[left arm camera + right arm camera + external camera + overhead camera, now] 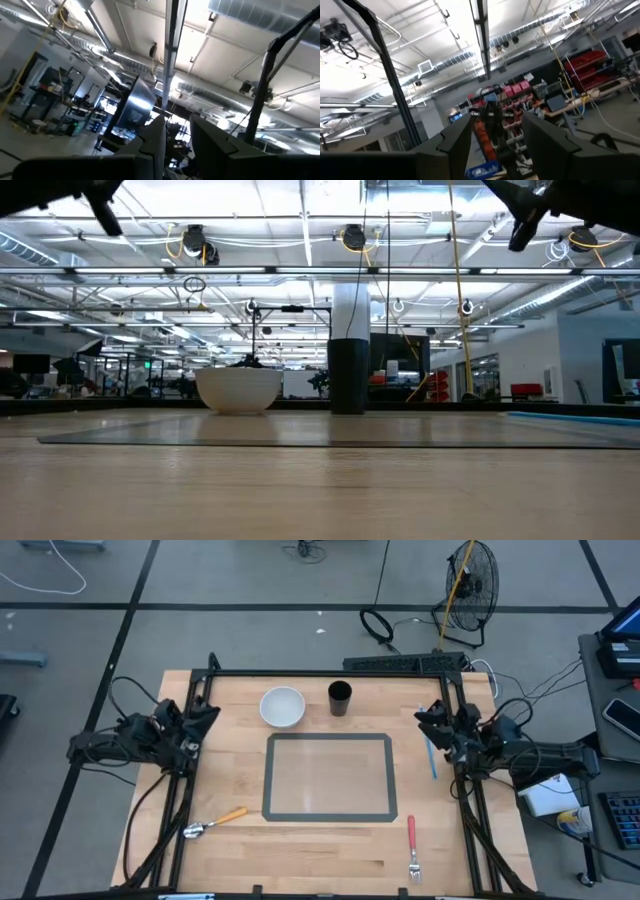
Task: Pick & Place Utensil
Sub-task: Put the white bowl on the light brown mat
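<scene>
1. An orange-handled metal spoon (214, 823) lies flat just off the near left corner of the grey-bordered clear mat (330, 737), bowl end pointing away from it.
2. A red-handled metal fork (412, 848) lies flat just off the mat's near right corner, tines toward the table's front edge.
3. A slim blue utensil (431, 755) lies flat just beside the mat's right border.

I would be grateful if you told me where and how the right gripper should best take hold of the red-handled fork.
Probably grip the fork at the middle of its red handle, coming straight down. It lies flat, metal tines toward the table's near edge, so the fingers should close across the narrow handle.
</scene>
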Motion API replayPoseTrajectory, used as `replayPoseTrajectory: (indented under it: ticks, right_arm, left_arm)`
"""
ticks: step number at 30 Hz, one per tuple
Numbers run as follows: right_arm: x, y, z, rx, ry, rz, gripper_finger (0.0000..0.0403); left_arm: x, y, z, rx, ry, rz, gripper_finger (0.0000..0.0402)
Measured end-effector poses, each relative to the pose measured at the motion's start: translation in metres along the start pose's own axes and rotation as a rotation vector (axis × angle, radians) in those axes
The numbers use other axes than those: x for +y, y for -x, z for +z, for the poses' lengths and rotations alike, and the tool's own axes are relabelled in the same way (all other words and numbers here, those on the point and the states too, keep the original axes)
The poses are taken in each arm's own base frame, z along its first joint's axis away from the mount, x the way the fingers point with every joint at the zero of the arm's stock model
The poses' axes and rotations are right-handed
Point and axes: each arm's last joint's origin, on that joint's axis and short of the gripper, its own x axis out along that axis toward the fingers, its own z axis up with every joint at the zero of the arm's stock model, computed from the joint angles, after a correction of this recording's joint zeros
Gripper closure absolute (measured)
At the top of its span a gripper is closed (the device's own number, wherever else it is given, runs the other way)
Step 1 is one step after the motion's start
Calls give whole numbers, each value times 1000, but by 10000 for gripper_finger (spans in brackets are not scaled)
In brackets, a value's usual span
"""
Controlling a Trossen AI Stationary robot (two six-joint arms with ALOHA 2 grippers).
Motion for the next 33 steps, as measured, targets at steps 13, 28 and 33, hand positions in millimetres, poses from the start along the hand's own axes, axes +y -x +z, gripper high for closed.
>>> replayPoseTrajectory:
  ticks: [13,28,33]
  right_arm:
    - [5,-17,10,17,4,12,216]
    - [13,-84,25,185,138,-26,167]
    - [11,-89,26,231,159,-90,167]
  left_arm:
    - [-12,-56,38,294,-294,376,309]
    - [30,-100,8,681,-126,505,309]
    - [51,-113,-2,746,-103,556,309]
